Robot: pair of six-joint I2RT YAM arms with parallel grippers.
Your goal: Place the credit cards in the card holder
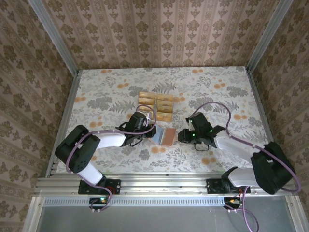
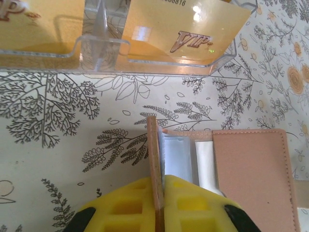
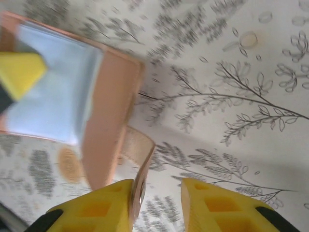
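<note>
Top external view: task looks barely begun. The credit cards (image 1: pixel 155 105) stand in rows in a clear rack (image 1: pixel 145 112) at mid-table (image 1: pixel 96 96); can't count them for sure. The card holder (image 1: pixel 167 137) lies just in front of the rack, btwn the two arms, w/ no card seen in it.

Left wrist view: left gripper (image 2: pixel 157 186) has its jaws closed tight on one flap of the holder, which stands upright on edge. The rest of the holder lies flat to the right, brown inner face up, w/ a bit of the greyish slotted inside showing next to the flap. The gold "VIP" cards sit in the rack beyond, apart from the holder.

Right wrist view (blurry): right gripper (image 3: pixel 157 188) has its jaws apart w/ a narrow gap and nothing pinched. The holder's strap (image 3: pixel 140 154) curls up against one finger, prob. touching it. The holder is open here, pale lining up.

Judgement:
- Done: holder opened and pinned by one flap.
- Left: pick each card from the rack, slide it into a slot, repeat for all.
- Next, prob.: right arm goes for the holder's right-hand cover while the left stays at the holder.
</note>
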